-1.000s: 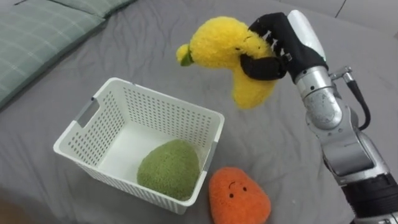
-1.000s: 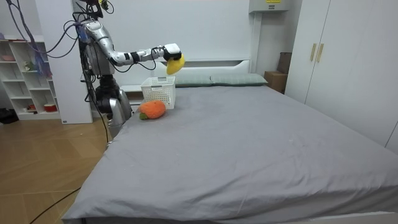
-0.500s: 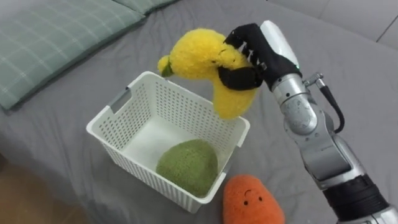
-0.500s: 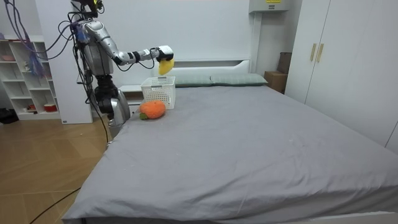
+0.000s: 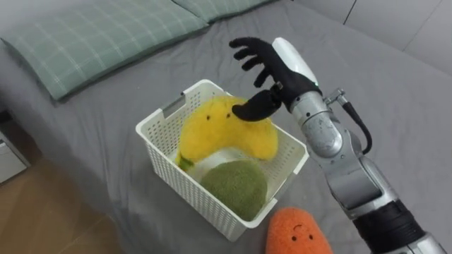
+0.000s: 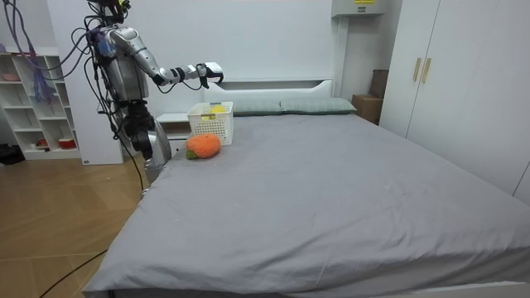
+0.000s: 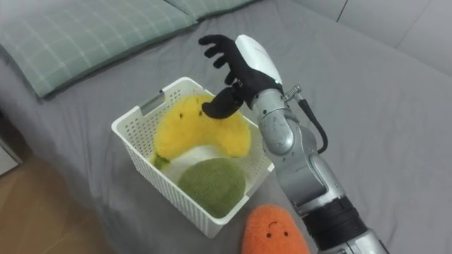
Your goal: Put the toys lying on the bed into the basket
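Observation:
A yellow plush toy (image 5: pixel 222 132) lies in the white slatted basket (image 5: pixel 164 164) on the grey bed, resting partly on a green plush ball (image 5: pixel 236 185) in the same basket. My right hand (image 5: pixel 263 65) hovers open just above the yellow toy, fingers spread, holding nothing. An orange plush toy (image 5: pixel 298 232) with a small face lies on the bed right beside the basket's near corner. In the room view I stand at the bed's corner with my right hand (image 6: pixel 201 72) stretched over the basket (image 6: pixel 210 124).
Green checked pillows (image 5: pixel 106 39) lie at the head of the bed, left of the basket. The bed's edge and wooden floor (image 5: pixel 49 219) are at the lower left. Grey sheet (image 5: pixel 395 106) spreads to the right. A white shelf unit (image 6: pixel 37 103) stands behind me.
My right hand carried the yellow toy over the basket and let go; the toy now lies inside and the hand is open above it. The head camera shifted, moving the whole scene right.

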### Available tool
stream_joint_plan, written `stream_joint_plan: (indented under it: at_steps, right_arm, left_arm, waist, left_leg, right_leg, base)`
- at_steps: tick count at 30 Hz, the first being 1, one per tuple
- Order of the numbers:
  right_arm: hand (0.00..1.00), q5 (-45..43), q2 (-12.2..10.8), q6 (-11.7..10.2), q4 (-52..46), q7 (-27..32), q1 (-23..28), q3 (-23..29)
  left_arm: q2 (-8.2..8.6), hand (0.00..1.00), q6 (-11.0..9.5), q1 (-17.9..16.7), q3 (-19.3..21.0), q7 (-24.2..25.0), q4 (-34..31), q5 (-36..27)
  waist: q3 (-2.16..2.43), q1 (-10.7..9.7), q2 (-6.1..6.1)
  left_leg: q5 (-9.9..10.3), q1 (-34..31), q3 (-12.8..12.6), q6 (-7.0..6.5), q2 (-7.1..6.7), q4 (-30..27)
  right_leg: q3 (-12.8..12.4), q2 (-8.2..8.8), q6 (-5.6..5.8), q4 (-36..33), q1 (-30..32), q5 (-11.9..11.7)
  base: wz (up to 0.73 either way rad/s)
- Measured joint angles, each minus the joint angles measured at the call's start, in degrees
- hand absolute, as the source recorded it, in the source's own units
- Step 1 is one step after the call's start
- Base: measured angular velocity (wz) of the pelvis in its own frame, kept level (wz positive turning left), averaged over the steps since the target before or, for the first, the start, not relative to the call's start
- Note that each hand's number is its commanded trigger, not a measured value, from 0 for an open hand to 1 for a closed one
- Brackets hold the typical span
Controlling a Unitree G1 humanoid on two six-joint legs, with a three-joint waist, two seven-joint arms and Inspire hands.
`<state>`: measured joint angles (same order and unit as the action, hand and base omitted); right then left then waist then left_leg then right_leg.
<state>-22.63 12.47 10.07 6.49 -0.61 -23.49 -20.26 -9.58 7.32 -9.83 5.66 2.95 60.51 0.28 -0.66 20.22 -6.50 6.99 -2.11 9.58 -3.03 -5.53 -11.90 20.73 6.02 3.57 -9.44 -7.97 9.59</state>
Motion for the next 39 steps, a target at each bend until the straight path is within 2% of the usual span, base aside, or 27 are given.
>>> stream_joint_plan:
  at_steps: [3, 4, 7, 16, 21, 28, 34, 39]
  right_arm:
    - [0.00, -0.1, 0.1, 0.2, 0.0, -0.2, 0.0, 0.0]
    - [0.00, -0.1, 0.1, 0.4, 0.0, -0.5, 0.0, 0.0]
    - [0.00, -0.2, 0.1, 1.3, 0.0, -1.4, 0.0, 0.0]
    - [0.00, -0.6, 0.6, 1.5, 0.0, -2.6, 0.0, 0.2]
    - [0.00, -0.3, 0.8, 1.4, 1.8, -2.7, 0.0, 0.2]
    - [0.00, 0.5, 1.2, 1.4, 2.2, -2.8, 0.0, 1.4]
    - [0.00, 0.8, 1.2, 0.7, 2.2, -1.6, 0.1, 5.1]
    - [0.00, 2.7, 1.3, 0.3, 2.0, -0.5, 1.3, 7.3]
  left_arm:
    - [0.45, 0.00, 1.0, 0.0, -0.1, 0.0, -1.5, 2.1]
    - [0.61, 0.00, 1.1, 0.0, -0.1, 0.0, -2.0, 2.8]
    - [0.81, 0.00, 1.5, 0.0, -0.1, 0.0, -3.1, 3.2]
    - [0.90, 0.00, 1.6, 0.8, -0.1, 0.0, -3.4, 4.4]
    - [0.86, 0.00, 1.6, 0.8, -0.1, -0.3, -3.4, 4.2]
    - [0.85, 0.00, 1.4, 0.9, -0.1, -0.4, -3.9, 4.2]
    - [0.87, 0.00, 1.3, 0.8, -0.2, -0.4, -3.9, 4.0]
    - [1.13, 0.00, 1.0, 0.4, 0.4, -1.1, -3.8, 3.9]
  waist:
    - [-0.06, 0.0, 0.01]
    - [-0.24, 0.0, 0.27]
    - [-0.25, 0.0, 0.27]
    - [-0.10, -0.2, 0.05]
    - [-0.17, -0.9, 0.06]
    - [-0.31, -1.4, 0.22]
    - [-0.76, -3.6, 0.78]
    - [-0.77, -4.5, 1.10]
  left_leg:
    - [0.0, -0.3, 0.1, -0.07, -0.10, -0.6]
    - [0.0, -0.3, 0.1, -0.16, -0.12, -0.7]
    - [0.0, -0.3, 0.1, -0.22, -0.13, -0.8]
    - [-0.1, -0.7, 0.0, -0.32, -0.11, -0.8]
    - [-0.1, -0.8, -0.1, -0.34, -0.09, -0.8]
    - [0.2, -1.3, -1.6, -0.58, 0.16, -0.8]
    - [0.2, -1.0, -1.7, -0.70, 0.06, -0.8]
    - [0.5, -0.2, -3.2, -0.78, 0.50, -0.6]
  right_leg:
    - [-0.2, 0.00, -0.02, -0.1, 0.2, 0.0]
    - [-0.2, 0.02, -0.02, -0.1, 0.2, 0.0]
    - [-0.2, 0.02, -0.02, -0.1, 0.2, 0.0]
    - [-0.3, 0.01, -0.03, -0.3, 0.6, 0.0]
    - [-0.4, 0.02, -0.03, -0.3, 0.7, 0.0]
    - [-2.8, -0.07, -0.06, -0.4, 1.9, 0.0]
    - [-3.3, -0.01, 0.14, -0.2, 1.6, -0.1]
    - [-4.1, -0.07, 0.14, -0.3, 1.4, -0.1]
  base:
    - [0.03]
    - [0.00]
    - [0.00]
    - [0.00]
    - [-0.01]
    - [-0.11]
    - [0.00]
    - [-0.15]
